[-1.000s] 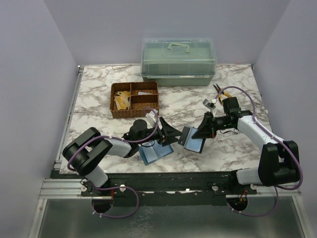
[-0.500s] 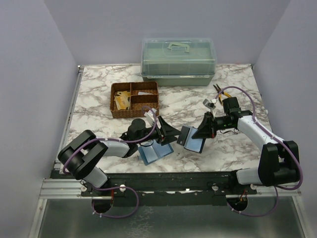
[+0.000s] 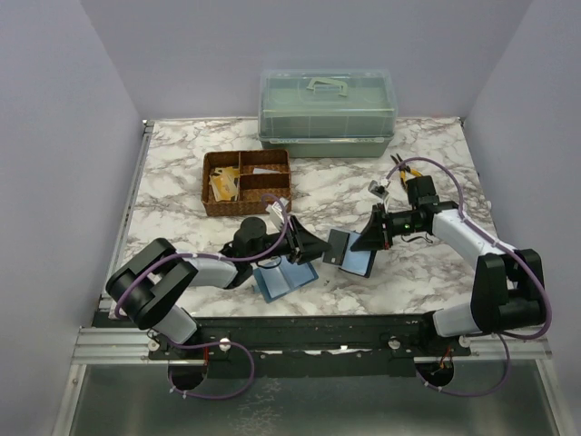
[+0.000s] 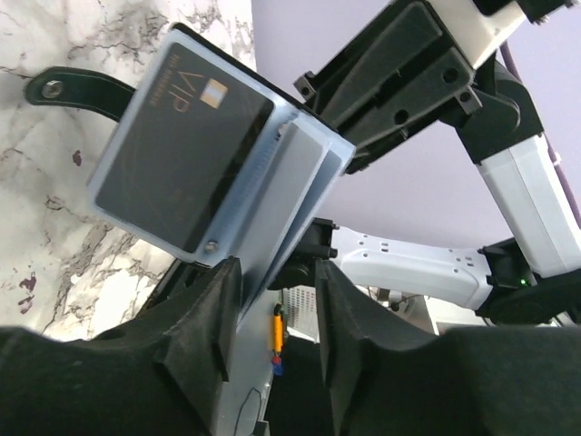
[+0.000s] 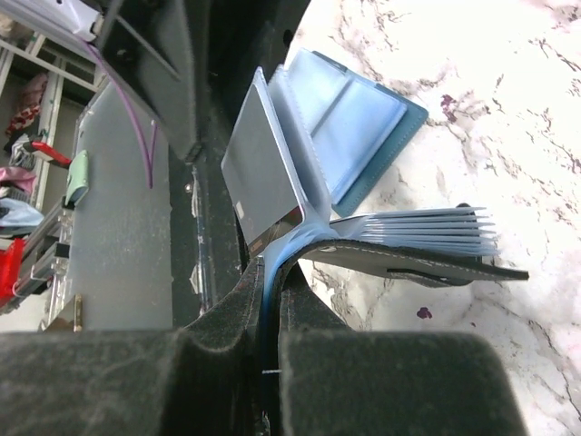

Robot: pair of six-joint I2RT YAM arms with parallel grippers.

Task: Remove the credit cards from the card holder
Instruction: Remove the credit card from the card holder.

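Observation:
The black card holder (image 3: 348, 253) hangs open between my two grippers, its blue-grey sleeves fanned out (image 5: 427, 238). My right gripper (image 3: 365, 242) is shut on one cover and sleeve of it (image 5: 270, 292). In the left wrist view a black VIP card (image 4: 182, 154) sits in a clear sleeve, with the snap tab (image 4: 68, 89) at the left. My left gripper (image 3: 311, 246) is open right at the holder. One sleeve edge reaches between its fingers (image 4: 211, 313), close to the left one.
A light-blue flat folder (image 3: 280, 277) lies open on the marble table under my left gripper and also shows in the right wrist view (image 5: 363, 136). A brown divided basket (image 3: 247, 182), a green lidded box (image 3: 327, 111) and yellow-handled pliers (image 3: 405, 169) stand further back.
My left arm has hardly moved sideways. My right gripper has shifted the holder a little left and down. My left jaws have closed partway; the right ones stand as before.

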